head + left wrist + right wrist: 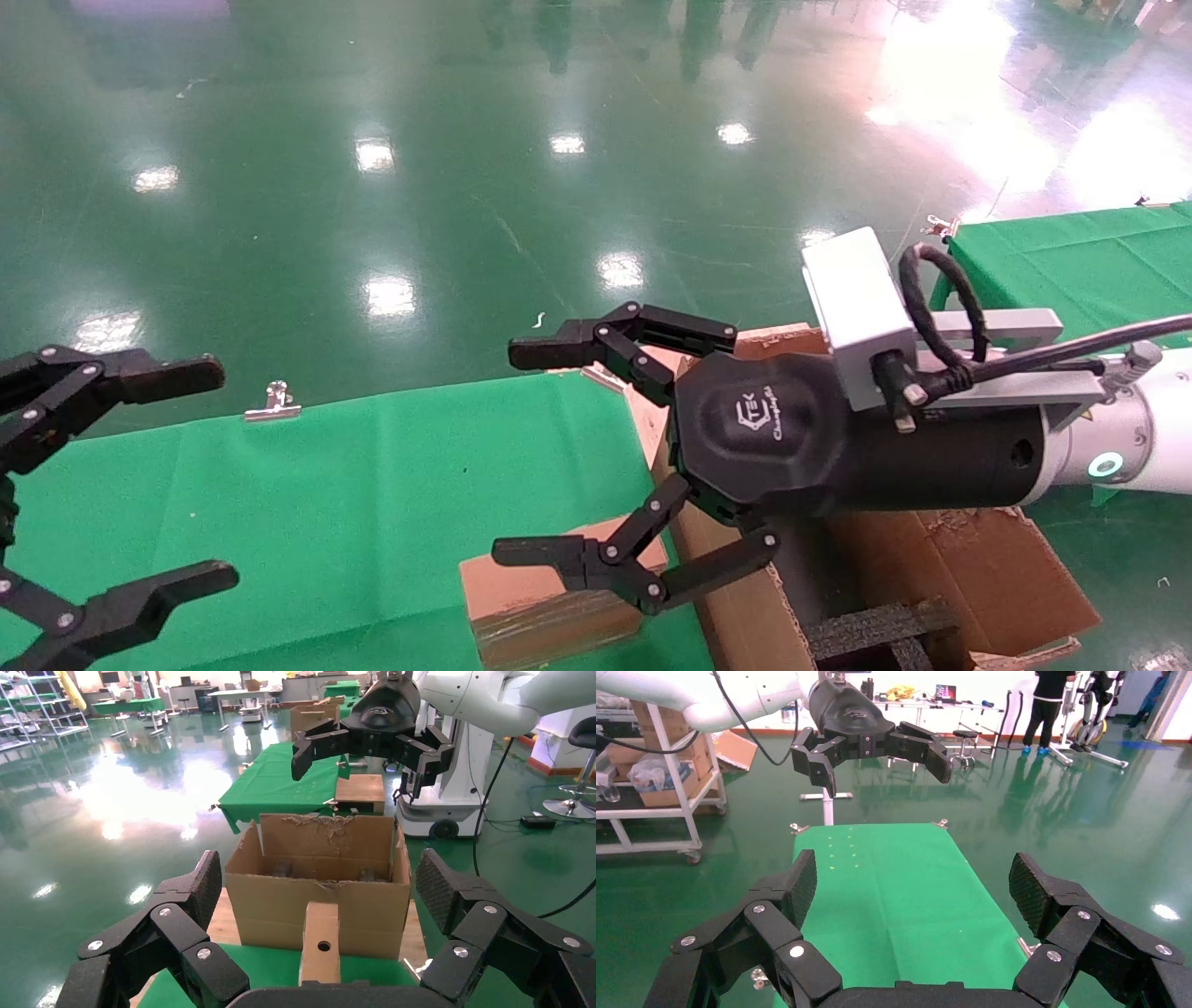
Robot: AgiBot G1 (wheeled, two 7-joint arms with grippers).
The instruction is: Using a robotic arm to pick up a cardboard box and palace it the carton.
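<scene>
The cardboard box (pixel 549 601) is seen resting on the green-covered table (pixel 326 503), against the carton (pixel 978 568). The right gripper (pixel 531 457) is held above it, jaws spread wide; the left gripper (pixel 209 475) is parked aside, likewise spread. The box is judged light and rigid, its tape slippery; opposing side faces should be gripped.

Floor (pixel 419 214): shiny, smooth. Table (pixel 372 485): soft matt cloth. Carton (pixel 987 568): rough brown cardboard, torn edges. Cardboard box (pixel 540 606): shiny tape. Right gripper (pixel 540 452): black plastic, smooth. Robotic arm (pixel 1159 429): glossy white.
</scene>
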